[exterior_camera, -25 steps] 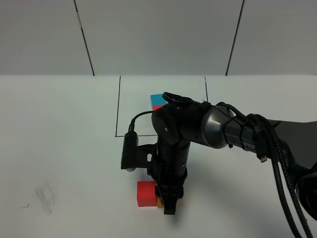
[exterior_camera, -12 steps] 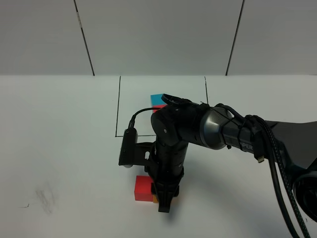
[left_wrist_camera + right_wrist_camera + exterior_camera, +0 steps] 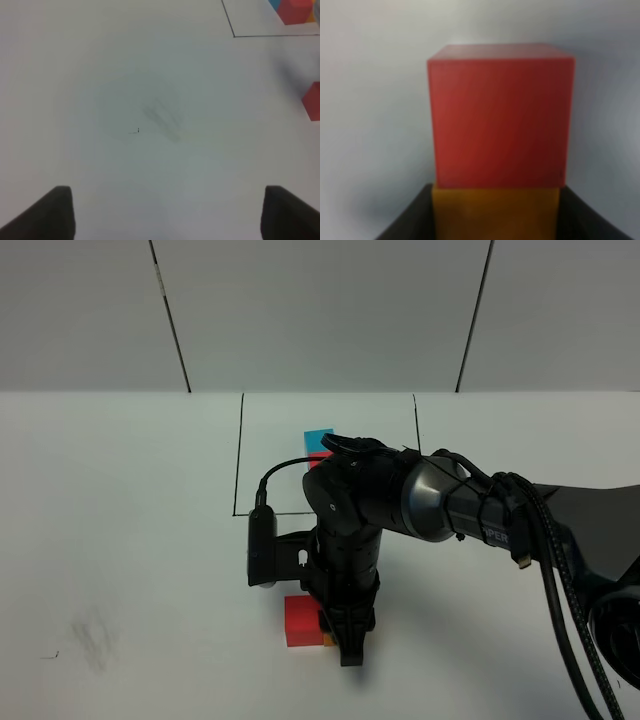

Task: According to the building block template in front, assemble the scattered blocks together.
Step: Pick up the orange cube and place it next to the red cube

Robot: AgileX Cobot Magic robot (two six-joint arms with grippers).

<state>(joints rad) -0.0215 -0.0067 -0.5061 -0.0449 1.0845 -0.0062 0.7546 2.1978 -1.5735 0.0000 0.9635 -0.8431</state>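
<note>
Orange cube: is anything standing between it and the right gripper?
Nothing visible. The orange cube sits directly between the fingers of the right gripper, and the red cube lies flush against its far face, beyond the fingers.

Red cube (image 3: 500,115): matt, smooth faces, plastic-looking, no shine. Orange cube (image 3: 495,212) touching it: same matt finish. Tabletop (image 3: 120,540): white, matt, smooth, with a faint grey scuff (image 3: 92,638) at lower left of the high view. Right arm (image 3: 400,500): black shell, semi-gloss, with a grey sheen on the rounded joint at centre frame; metal or plastic, cannot tell. Cables (image 3: 560,580) at lower right: black, rubbery-looking, dull. Left pincer (image 3: 167,210): fingers matt black, blurred.
</note>
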